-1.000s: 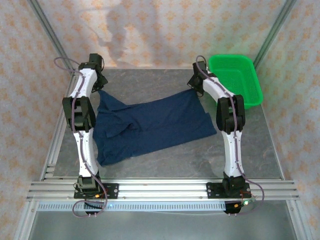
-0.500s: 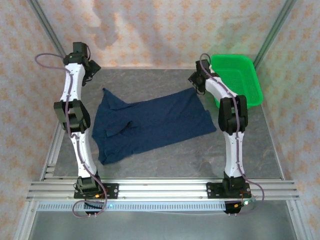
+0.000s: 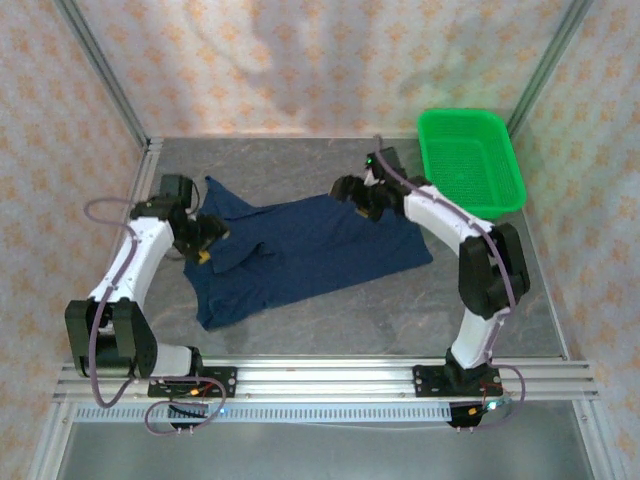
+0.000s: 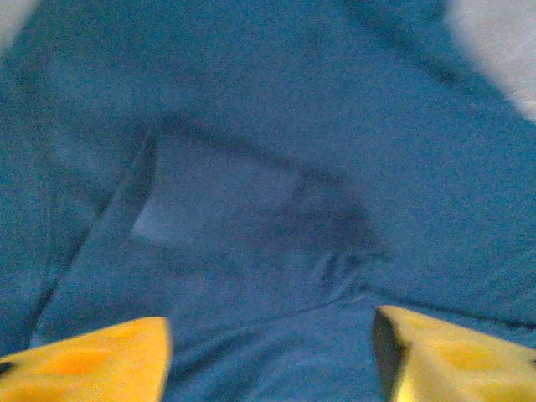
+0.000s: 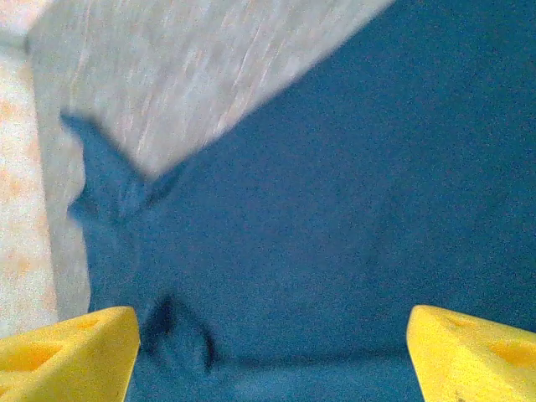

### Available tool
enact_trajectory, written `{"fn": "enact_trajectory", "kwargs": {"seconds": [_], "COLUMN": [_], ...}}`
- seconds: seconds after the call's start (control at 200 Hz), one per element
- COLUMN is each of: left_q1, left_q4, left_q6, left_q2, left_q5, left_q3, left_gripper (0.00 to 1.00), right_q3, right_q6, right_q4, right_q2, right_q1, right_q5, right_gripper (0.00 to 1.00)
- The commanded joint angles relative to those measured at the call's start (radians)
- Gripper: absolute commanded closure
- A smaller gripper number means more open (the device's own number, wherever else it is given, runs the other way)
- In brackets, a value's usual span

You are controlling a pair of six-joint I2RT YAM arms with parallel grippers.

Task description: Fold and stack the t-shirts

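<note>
The navy t-shirt lies rumpled mid-frame on the tabletop. Both released, the left pincer and right pincer hang over its left part and upper edge. Clenching on bunched folds may catch several layers and skew the fold.

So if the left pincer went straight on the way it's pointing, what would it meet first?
The dark navy t-shirt. In the left wrist view the left pincer points straight at a rumpled fold of it, jaws apart, with nothing in between. How far off the cloth lies is unclear.
</note>
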Motion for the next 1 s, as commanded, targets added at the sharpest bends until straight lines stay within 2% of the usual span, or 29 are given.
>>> {"fn": "enact_trajectory", "kwargs": {"seconds": [0.0, 0.105, 0.18, 0.42, 0.65, 0.996], "left_q1": [-0.058, -0.141, -0.174, -0.188, -0.188, -0.167], "left_q4": [0.094, 0.151, 0.179, 0.249, 0.294, 0.215], "left_q6": [-0.067, -0.107, -0.122, -0.136, -0.139, -0.092], "left_q2": [-0.033, 0.01, 0.054, 0.182, 0.3, 0.43], "left_q5": [0.01, -0.008, -0.041, -0.138, -0.206, -0.324], "left_q3": [-0.093, -0.139, -0.157, -0.128, -0.054, 0.135], "left_gripper": [0.57, 0.75, 0.82, 0.85, 0.86, 0.86], "right_q3": [-0.12, -0.186, -0.191, -0.194, -0.233, -0.291], "right_q6": [-0.027, -0.009, -0.004, 0.03, 0.121, 0.195], "right_q4": [0.01, 0.05, 0.053, 0.066, 0.176, 0.161], "right_q2": [-0.084, -0.12, -0.117, -0.059, 0.026, 0.107], "right_q1": [-0.002, -0.002, 0.003, 0.044, 0.058, 0.061], "right_q5": [-0.04, -0.044, -0.054, -0.038, -0.003, 0.116], "right_gripper": [0.16, 0.16, 0.16, 0.16, 0.18, 0.2]}}
